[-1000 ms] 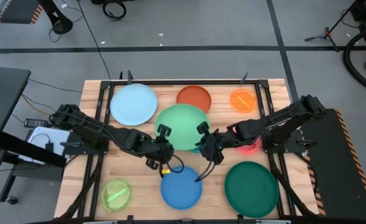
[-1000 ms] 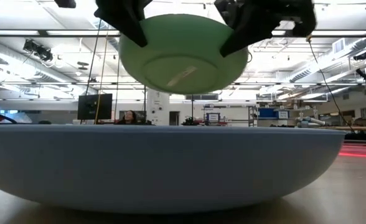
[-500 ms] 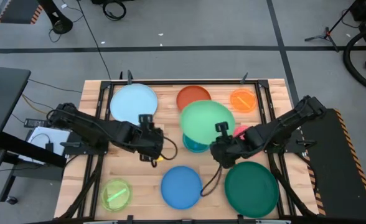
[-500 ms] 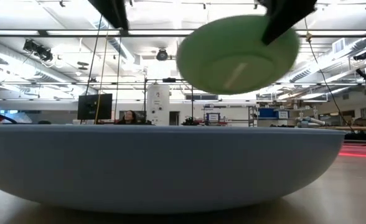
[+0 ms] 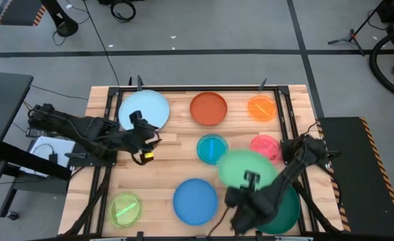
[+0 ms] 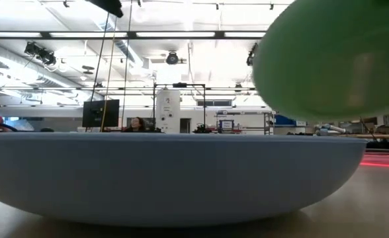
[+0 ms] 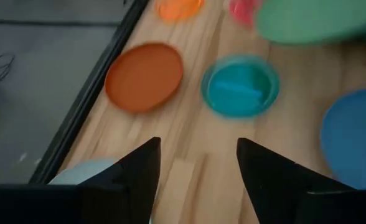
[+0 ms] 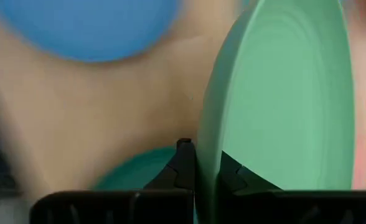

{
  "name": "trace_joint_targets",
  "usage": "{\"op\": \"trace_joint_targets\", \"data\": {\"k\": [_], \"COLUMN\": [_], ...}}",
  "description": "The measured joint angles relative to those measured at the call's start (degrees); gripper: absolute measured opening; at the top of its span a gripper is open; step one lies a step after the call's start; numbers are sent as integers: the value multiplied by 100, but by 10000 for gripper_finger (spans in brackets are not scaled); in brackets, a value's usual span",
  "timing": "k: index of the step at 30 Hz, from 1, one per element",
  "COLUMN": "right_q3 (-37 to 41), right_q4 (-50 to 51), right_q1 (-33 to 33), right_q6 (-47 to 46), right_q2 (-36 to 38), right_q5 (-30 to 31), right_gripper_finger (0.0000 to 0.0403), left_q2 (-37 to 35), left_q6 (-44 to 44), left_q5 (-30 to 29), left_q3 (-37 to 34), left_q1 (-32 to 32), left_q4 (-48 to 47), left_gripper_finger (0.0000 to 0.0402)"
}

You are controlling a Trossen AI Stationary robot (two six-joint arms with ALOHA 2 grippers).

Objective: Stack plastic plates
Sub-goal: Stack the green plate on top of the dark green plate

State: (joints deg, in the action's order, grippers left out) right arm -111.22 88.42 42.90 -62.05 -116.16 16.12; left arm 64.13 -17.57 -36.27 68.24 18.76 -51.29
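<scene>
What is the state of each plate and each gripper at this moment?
light green plate: lifted, held by its rim above the dark green plate.
dark green plate: flat on the table, partly covered.
blue plate: flat, alone.
pale blue plate: flat, alone.
red-orange plate: flat, alone.
teal plate: flat, alone.
right gripper: shut on the light green plate.
left gripper: open, empty.

The table (image 5: 183, 174) carries 3 plates at 12 o'clock, 2 small plates (image 5: 212, 148) at its centre, and 3 more at 6 o'clock. A large plate (image 5: 245, 167) hangs over the plate at 5 o'clock (image 5: 291, 211).
</scene>
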Motion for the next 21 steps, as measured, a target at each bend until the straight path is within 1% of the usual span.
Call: {"op": "trace_joint_targets", "data": {"k": [2,6,10,12,15,21], "right_q3": [-431,-641,-630,-620,-614,-461], "right_q4": [146,154,182,147,156,155], "right_q1": [208,555,848,961,1077,1274], "right_q6": [-662,-1763,-2399,-2626,-2726,-2590], "right_q2": [-272,-555,-698,-728,-762,-970], "right_q5": [-191,-416,-773,-969,-1113,-1144], "right_gripper_finger": [19,19,19,19,19,19], "left_q2": [-221,-506,-549,-545,-515,-493], "left_q6": [93,178,310,449,491,625], "left_q5": [-1,38,44,48,48,35], "left_q3": [-259,-578,-649,-683,-685,-685], "left_q1": [6,85,172,175,128,52], "left_q4": [469,1075,1095,1095,1164,1339], "left_gripper_finger": [212,211,211,211,211,211]}}
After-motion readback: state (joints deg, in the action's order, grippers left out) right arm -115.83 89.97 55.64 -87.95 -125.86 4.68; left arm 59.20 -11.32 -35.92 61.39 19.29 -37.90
